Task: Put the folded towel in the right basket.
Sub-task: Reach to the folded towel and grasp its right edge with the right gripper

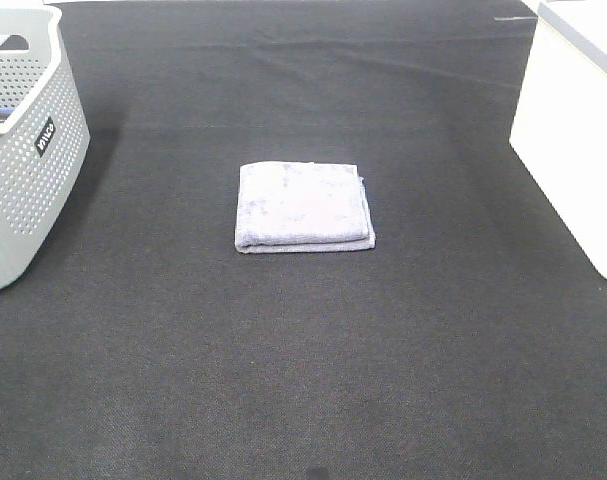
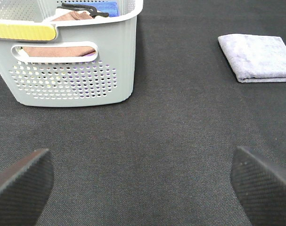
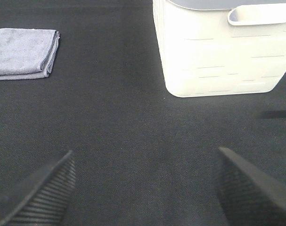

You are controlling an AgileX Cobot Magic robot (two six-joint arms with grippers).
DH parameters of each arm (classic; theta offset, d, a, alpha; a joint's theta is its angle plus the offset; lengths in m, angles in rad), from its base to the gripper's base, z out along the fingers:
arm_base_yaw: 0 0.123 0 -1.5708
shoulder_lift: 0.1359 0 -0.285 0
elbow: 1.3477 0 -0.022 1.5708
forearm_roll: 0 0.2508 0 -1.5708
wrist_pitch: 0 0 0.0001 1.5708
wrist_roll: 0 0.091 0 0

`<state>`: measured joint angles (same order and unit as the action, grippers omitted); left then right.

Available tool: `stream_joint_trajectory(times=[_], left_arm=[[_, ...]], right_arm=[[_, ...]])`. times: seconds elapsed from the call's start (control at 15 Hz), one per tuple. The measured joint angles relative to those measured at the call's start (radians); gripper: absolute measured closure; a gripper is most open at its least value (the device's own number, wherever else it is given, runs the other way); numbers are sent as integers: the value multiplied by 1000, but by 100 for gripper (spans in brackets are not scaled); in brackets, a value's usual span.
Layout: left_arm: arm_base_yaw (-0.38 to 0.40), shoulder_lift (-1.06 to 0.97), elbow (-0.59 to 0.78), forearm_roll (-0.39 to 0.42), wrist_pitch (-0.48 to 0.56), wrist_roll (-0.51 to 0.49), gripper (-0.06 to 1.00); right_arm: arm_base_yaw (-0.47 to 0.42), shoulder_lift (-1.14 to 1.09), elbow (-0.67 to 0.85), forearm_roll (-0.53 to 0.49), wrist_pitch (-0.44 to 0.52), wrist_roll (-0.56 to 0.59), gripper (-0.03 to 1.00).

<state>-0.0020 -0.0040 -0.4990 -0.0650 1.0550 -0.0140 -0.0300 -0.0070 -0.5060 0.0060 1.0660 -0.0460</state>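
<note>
1. Grey perforated plastic basket (image 1: 23,150) stands at the left edge of the black fabric worktop (image 1: 303,380). The left wrist view shows this basket (image 2: 72,70) holding a folded brown cloth (image 2: 62,49), something blue (image 2: 107,7) and a black object (image 2: 84,9) that is too small to identify. A yellow strip (image 2: 22,32) lies along its near rim.
2. Left end effector (image 2: 142,181) hangs above bare worktop with its two dark ribbed fingers (image 2: 20,183) spread wide and nothing between them. It points towards the grey basket, and it is outside the high camera's frame.
3. Folded lavender-grey cloth towel (image 1: 303,207) lies flat on the worktop near the middle, between the two baskets and well apart from both. Its layered edges face the camera and the right side. Nothing touches it.
4. Right end effector (image 3: 145,188) is also spread wide and empty, above bare worktop, with its ribbed fingers (image 3: 39,193) at the frame's lower corners. The towel (image 3: 22,51) and the other basket are both ahead of it.
5. White plastic basket (image 1: 573,150) stands at the right edge of the worktop. It has solid, faintly slotted walls and a moulded handle (image 3: 258,14) near the rim. Its inside is not visible.
</note>
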Motion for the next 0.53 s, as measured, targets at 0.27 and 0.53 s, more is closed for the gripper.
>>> stream_joint_trajectory(times=[0.27, 0.53], left_arm=[[0, 0, 0, 0, 0, 0, -2], [0, 0, 0, 0, 0, 0, -2]], right_arm=[[0, 0, 0, 0, 0, 0, 21], [0, 0, 0, 0, 0, 0, 21]])
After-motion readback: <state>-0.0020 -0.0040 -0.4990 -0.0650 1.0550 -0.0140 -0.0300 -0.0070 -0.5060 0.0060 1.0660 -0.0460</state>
